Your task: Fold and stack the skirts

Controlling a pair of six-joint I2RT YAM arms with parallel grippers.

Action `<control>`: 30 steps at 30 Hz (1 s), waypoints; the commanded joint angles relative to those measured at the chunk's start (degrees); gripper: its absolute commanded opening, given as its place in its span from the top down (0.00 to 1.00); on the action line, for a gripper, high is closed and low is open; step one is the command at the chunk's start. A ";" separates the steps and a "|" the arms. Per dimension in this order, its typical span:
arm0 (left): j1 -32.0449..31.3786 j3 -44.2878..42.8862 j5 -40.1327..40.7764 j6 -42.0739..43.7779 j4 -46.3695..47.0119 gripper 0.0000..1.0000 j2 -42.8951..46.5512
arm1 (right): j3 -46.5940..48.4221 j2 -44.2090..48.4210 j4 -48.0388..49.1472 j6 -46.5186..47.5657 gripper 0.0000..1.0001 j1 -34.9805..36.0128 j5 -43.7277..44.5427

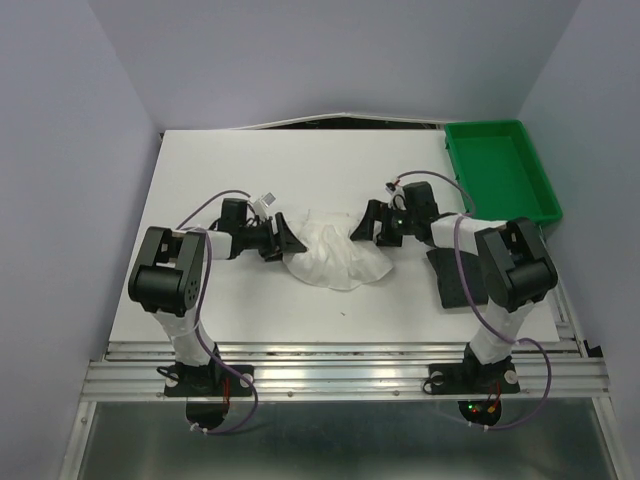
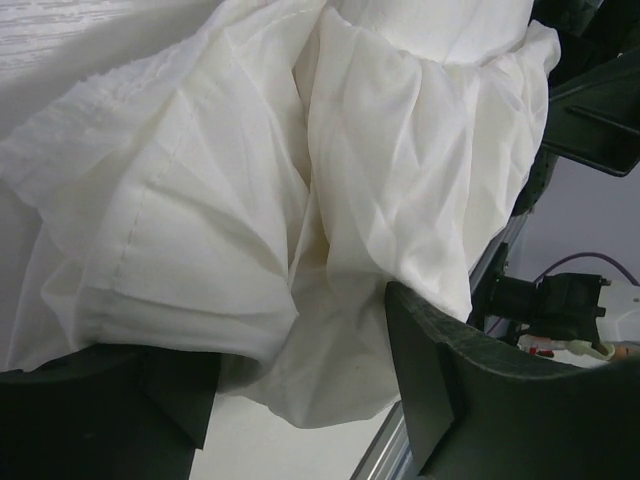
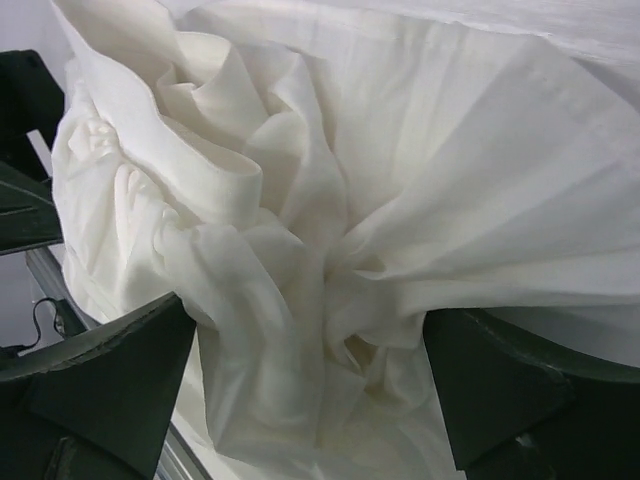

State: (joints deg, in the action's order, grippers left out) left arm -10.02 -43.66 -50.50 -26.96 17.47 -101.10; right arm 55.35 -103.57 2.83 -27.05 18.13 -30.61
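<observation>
The white skirt [image 1: 335, 258] is bunched on the desk [image 1: 250, 165], flanked by the left hand [image 1: 285, 240] and right hand [image 1: 362, 225]. The 2 are held spread around its edges, nothing pinched.

2 skirts [image 1: 335, 258] [image 1: 445, 287], 1 tray [image 1: 497, 127], 2 arms [image 1: 172, 272] [image 1: 512, 266]

The white skirt [image 1: 335, 258] is seen lying crumpled in the middle of the scene, bunched into a loose mound that is drawn out to the left and right, with its rounded edge spread toward the near side. Its thin, crinkly cloth is gathered into deep folds and pleats, and a stitched hem is shown along one edge. The dark charcoal skirt [image 1: 450, 275] is laid flat at the right, apart from the white one and partly hidden.
</observation>
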 commanded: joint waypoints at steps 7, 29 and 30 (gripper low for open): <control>-4.12 -3.45 2.33 1.30 -0.68 0.79 0.55 | -1.04 1.42 -0.63 1.99 0.83 2.08 0.11; -26.80 -12.58 11.13 -6.97 -4.03 1.00 19.98 | 8.63 32.46 -31.56 23.08 0.99 -4.06 6.53; -27.67 -14.16 11.56 -6.62 -4.11 1.00 19.45 | 8.89 33.34 -32.88 24.22 0.99 -4.85 6.96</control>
State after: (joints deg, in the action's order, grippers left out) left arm -34.20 -51.99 -39.18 -32.71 11.09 -83.72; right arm 59.35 -74.85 -24.34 -7.99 16.49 -26.30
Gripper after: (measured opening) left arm 0.048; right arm 0.057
